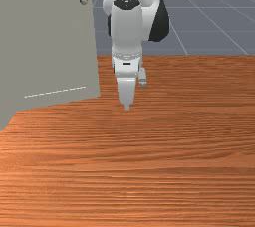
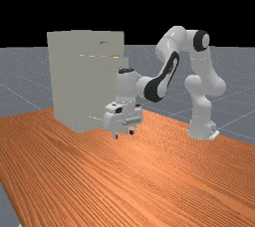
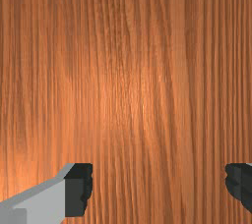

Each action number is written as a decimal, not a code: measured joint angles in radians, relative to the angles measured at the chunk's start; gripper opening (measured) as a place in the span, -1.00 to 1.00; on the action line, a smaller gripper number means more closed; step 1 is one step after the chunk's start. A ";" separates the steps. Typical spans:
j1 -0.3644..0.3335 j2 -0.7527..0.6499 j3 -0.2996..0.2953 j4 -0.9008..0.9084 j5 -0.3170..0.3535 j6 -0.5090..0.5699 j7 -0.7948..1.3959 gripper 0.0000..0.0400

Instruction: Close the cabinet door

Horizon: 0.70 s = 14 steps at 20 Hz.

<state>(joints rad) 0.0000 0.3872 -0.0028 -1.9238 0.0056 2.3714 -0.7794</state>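
Wood table (image 1: pixel 174 171), tiled floor (image 1: pixel 209 22) behind. Front view: cabinet door (image 1: pixel 50 37), round knob (image 1: pixel 83 0), at the front view's left; arm (image 1: pixel 127 27) beside it, jaws down. Far view: cabinet (image 2: pixel 74 71) left of arm, jaws above table. Wrist view: jaws spread wide, nothing gripped.

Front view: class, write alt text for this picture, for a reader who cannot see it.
A white and grey robot arm reaches down near the middle, its gripper pointing down over an orange-brown wooden table. Beside it, on the front view's left, stands a pale grey cabinet panel with a small round knob near its upper corner, on the arm's side.
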 joint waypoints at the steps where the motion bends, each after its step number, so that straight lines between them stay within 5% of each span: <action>1: 0.004 -0.001 -0.010 -0.005 -0.017 -0.012 0.008 0.25; 2: 0.002 0.001 -0.019 -0.010 -0.027 -0.020 0.012 -0.21; 4: -0.001 0.000 -0.034 -0.014 -0.028 -0.041 0.046 0.55; 7: -0.003 -0.002 -0.039 -0.015 -0.029 -0.051 0.061 0.90; 8: 0.015 -0.084 -0.062 -0.071 -0.030 -0.177 0.236 0.16; 10: 0.029 -0.192 -0.098 -0.050 0.009 -0.381 0.572 -0.56; 14: 0.057 -0.196 -0.148 0.011 0.167 -0.579 1.188 -0.94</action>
<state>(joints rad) 0.0566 0.1908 -0.1506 -1.9124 0.1724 1.7928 0.4090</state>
